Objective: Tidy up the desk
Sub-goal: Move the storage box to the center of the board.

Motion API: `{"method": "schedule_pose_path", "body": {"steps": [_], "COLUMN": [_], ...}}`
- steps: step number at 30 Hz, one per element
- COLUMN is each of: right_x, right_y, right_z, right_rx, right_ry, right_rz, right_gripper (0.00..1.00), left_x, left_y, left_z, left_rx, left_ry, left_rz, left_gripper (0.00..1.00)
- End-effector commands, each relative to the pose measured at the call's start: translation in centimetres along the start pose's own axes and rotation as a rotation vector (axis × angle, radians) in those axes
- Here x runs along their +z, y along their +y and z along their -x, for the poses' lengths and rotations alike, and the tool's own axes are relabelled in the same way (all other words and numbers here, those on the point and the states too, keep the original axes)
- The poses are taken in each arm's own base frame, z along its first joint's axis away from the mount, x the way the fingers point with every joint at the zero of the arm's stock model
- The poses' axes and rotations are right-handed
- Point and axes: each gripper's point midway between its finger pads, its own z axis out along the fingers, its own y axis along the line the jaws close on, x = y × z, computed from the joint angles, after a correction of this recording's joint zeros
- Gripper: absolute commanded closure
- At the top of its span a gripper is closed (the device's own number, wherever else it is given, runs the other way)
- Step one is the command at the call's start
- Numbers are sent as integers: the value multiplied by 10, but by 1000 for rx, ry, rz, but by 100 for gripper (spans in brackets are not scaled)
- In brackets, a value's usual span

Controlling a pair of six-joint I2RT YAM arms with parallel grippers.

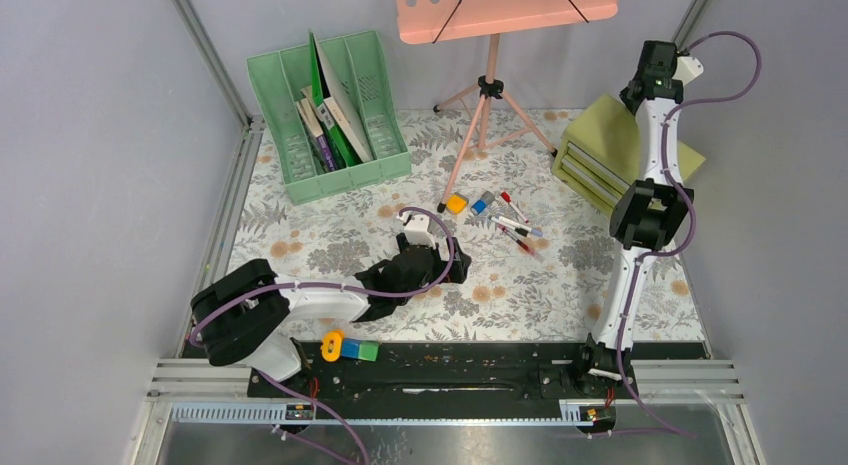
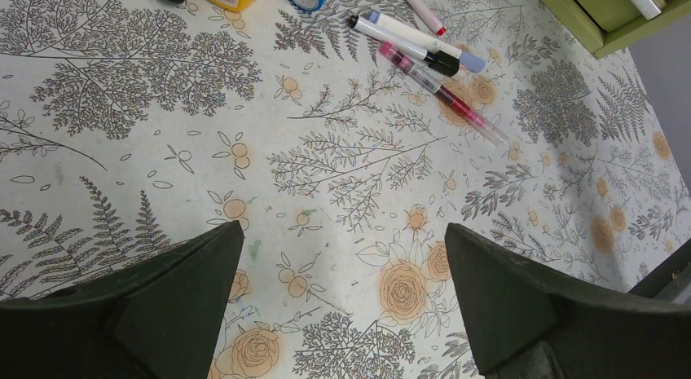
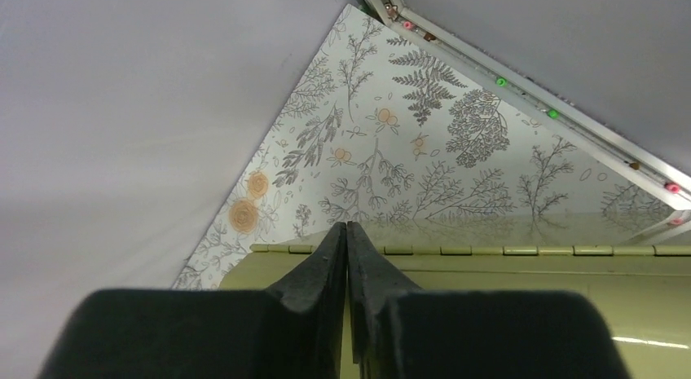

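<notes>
Now right gripper (image 3: 348, 253) sits pinched closed over the drawer box (image 3: 530, 301); left gripper (image 2: 342, 226) gapes wide.

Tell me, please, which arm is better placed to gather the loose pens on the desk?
Probably the left. The left hand hangs open, low over the desk, pens just ahead; the right hand is shut, up over the olive drawer box.
</notes>
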Motion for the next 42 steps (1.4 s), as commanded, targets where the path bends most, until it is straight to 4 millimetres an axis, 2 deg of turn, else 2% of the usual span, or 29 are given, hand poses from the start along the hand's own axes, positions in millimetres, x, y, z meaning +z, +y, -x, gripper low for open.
{"method": "schedule_pose_path", "body": {"steps": [1,4,12,21,26,31,35,42], "right_x": [3,-2,-21,-40,-51,-71,-83,-118], "right_y": [-18,-18,-18,-15,-18,-21,-18,-8], "right_z": [-52,-62,-88,-100,-124,-132,-124,-68], "right_rx": [-15,-13,-11,-36,-50,-109,-145,-204], "right_ry": [190,238,384,487,591,619,578,361], "right_rz": [-38,-20,17,40,52,56,78,112], "right_gripper": [95,100,100,100,100,100,100,96], "left_x": [-1,-2,-8,-13,-15,-17,-16,-15], "left_y": [-12,-12,-7,-3,0,2,2,2], "left_z": [24,25,32,38,40,41,41,40], "left_rx": [-23,-24,-38,-55,-60,-63,-66,-66], "left_ry": [-73,-77,-114,-144,-160,-166,-166,-164], "left_rz": [-21,-23,-8,-3,2,10,10,11], "left_gripper": [3,3,3,3,3,2,2,2]}}
